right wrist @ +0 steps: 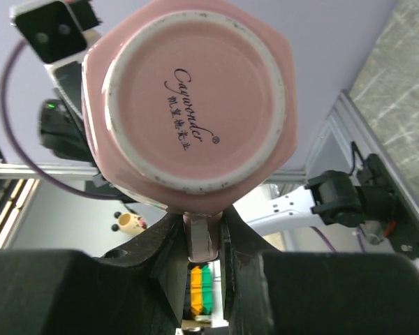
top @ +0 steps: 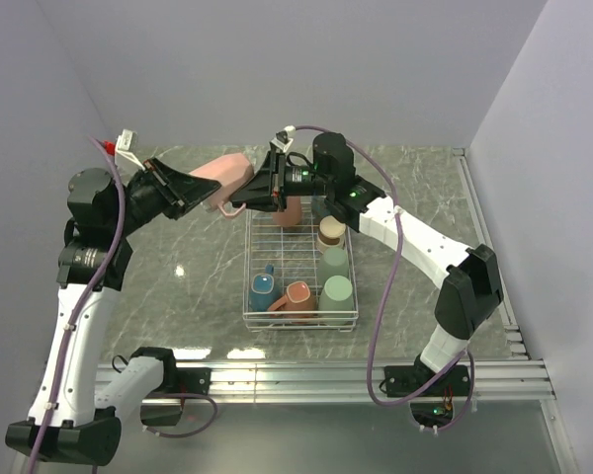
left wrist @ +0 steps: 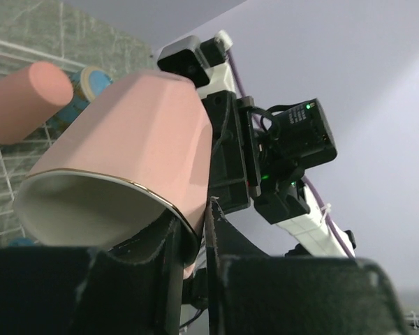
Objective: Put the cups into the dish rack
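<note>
Cups [top: 296, 298] sit in the dish rack's [top: 298, 327] near end; past its far-left corner the pink mug [top: 227, 173] hangs between left pincer [left wrist: 193, 237], nipping its rim, and right pincer [right wrist: 204, 230], clamped on its handle; uneven release could drop it

Walls: a back wall [top: 277, 59], a left wall [top: 20, 118] and a right wall [top: 563, 148], all plain pale lavender-grey.
Table: a top [top: 178, 306] of grey-green marbled stone pattern.
Edges: a ribbed metal rail [top: 326, 375] along the near side; a narrower strip [top: 486, 237] along the right side.
Light: soft and even, with one small glare spot [top: 181, 269] on the table and two larger ones at its near edge.
</note>
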Controlling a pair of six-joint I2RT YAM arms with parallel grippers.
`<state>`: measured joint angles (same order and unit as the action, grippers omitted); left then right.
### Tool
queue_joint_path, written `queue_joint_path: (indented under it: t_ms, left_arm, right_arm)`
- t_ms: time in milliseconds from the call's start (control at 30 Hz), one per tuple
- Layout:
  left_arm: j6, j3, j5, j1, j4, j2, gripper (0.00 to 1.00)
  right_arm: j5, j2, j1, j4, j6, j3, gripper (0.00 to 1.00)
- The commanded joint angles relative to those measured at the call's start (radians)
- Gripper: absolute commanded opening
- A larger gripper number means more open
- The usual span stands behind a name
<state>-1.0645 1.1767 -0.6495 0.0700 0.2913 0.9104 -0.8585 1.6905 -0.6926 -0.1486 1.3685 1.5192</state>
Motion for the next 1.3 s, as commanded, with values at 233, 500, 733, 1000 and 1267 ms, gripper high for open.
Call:
queue_joint_path:
  t_ms: [233,500,733,1000,1267]
  left_arm:
    - [0.247,0.112,0.034,0.004,0.293,0.022,0.26]
    - [0.316,0.138,0.085,0.004,0.393,0.048,0.43]
    - [0.359,0.166,0.188,0.004,0.466,0.067,0.51]
    - [0.382,0.178,0.254,0.004,0.497,0.084,0.50]
    - [0.367,0.144,0.286,0.004,0.516,0.058,0.49]
  right_arm:
    - [0.029,-0.103,0.087,-0.008,-0.117,0.004,0.00]
    - [0.036,-0.118,0.156,0.090,-0.199,0.018,0.00]
    - [0.324,-0.149,0.143,0.625,-0.726,0.157,0.00]
    - [0.709,-0.271,0.001,0.755,-0.970,-0.060,0.00]
    - [0.952,-0.239,-0.082,0.630,-1.048,-0.234,0.00]
